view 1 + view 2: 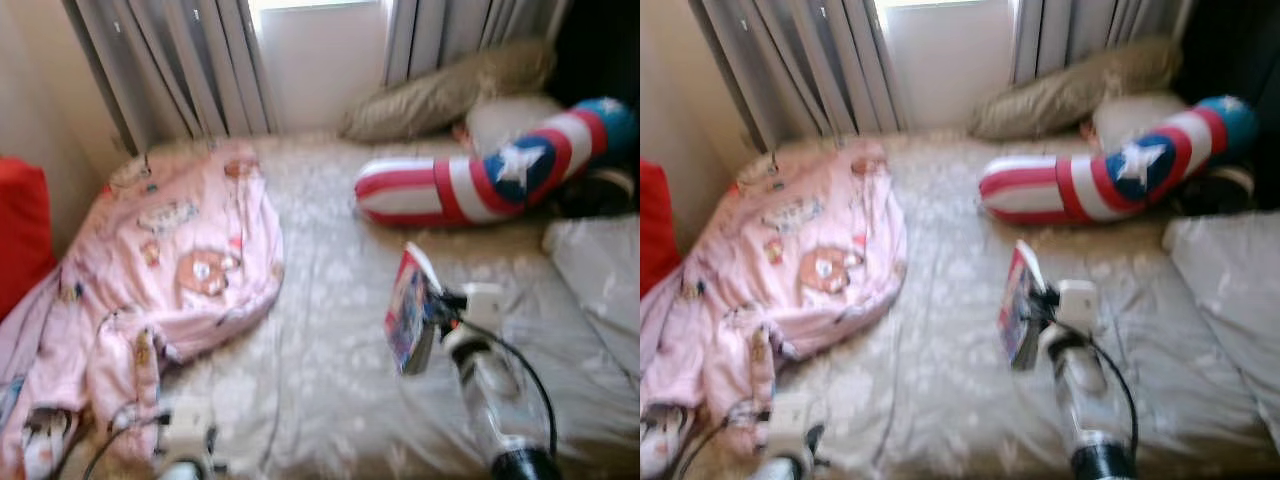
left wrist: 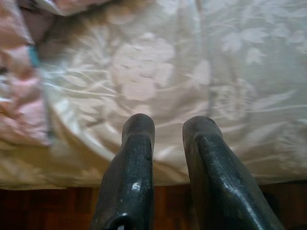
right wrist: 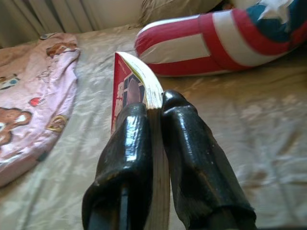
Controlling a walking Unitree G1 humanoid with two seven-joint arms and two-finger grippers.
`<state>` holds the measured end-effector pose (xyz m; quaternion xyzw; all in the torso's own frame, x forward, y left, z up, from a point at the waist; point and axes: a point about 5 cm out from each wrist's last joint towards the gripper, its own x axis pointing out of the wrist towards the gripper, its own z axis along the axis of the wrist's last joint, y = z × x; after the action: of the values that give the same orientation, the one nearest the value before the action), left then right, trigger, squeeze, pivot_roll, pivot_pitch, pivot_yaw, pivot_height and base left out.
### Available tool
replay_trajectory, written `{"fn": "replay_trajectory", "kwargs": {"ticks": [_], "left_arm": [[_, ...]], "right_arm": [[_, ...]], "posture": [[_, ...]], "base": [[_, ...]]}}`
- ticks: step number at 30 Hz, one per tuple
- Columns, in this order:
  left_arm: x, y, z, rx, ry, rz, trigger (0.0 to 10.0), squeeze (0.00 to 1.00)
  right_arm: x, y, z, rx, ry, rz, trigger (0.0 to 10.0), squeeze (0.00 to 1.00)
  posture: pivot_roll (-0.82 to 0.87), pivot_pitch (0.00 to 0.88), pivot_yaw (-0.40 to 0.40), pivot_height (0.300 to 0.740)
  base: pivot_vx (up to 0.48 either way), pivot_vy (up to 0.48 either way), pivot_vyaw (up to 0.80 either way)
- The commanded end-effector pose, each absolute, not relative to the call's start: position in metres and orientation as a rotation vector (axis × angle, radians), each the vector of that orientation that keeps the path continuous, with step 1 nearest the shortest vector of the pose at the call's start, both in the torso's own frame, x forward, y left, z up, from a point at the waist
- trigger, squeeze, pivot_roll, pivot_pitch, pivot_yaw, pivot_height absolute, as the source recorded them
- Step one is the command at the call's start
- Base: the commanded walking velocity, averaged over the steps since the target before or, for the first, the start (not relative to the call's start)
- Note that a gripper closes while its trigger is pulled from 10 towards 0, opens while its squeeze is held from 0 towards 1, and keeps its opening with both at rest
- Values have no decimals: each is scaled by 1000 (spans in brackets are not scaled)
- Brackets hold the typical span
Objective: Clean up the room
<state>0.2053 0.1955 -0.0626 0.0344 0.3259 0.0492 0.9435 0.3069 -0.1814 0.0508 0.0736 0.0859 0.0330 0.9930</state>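
Right gripper (image 3: 152, 115) clamped on a book (image 3: 139, 84), one finger on each cover, book held upright above the bed (image 1: 330, 330) near its middle. Left gripper (image 2: 168, 127) fingers a narrow gap apart, nothing between them, low at the bed's near edge beside the pink blanket (image 1: 175, 270). Striped red-white-blue cushion (image 1: 480, 180) well beyond the book, beige pillow (image 1: 440, 95) behind it by the curtains (image 1: 180, 60). Red object (image 1: 20, 230), possibly a cushion, at far left; blurred.
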Motion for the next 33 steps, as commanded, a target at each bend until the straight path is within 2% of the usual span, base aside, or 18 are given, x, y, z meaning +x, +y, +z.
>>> {"fn": "replay_trajectory", "kwargs": {"ticks": [1,10,16,21,33], "left_arm": [[204,204,-62,104,676,101,10000,0],[204,204,-63,104,676,100,10000,0],[203,203,-63,97,677,105,10000,0],[204,202,-63,92,674,98,10000,0],[205,197,-63,95,672,74,10000,0]], "right_arm": [[313,-175,63,154,121,89,10000,0],[312,-174,61,148,129,99,10000,0],[310,-172,62,122,127,127,10000,0],[311,-167,64,93,114,168,10000,0],[311,-173,62,100,129,130,10000,0]], "posture": [[33,0,30,740],[32,0,30,740],[28,0,31,740],[25,0,31,740],[12,0,33,740]], "base": [[0,-349,0],[0,-344,0],[0,0,0],[0,0,800],[0,0,0]]}}
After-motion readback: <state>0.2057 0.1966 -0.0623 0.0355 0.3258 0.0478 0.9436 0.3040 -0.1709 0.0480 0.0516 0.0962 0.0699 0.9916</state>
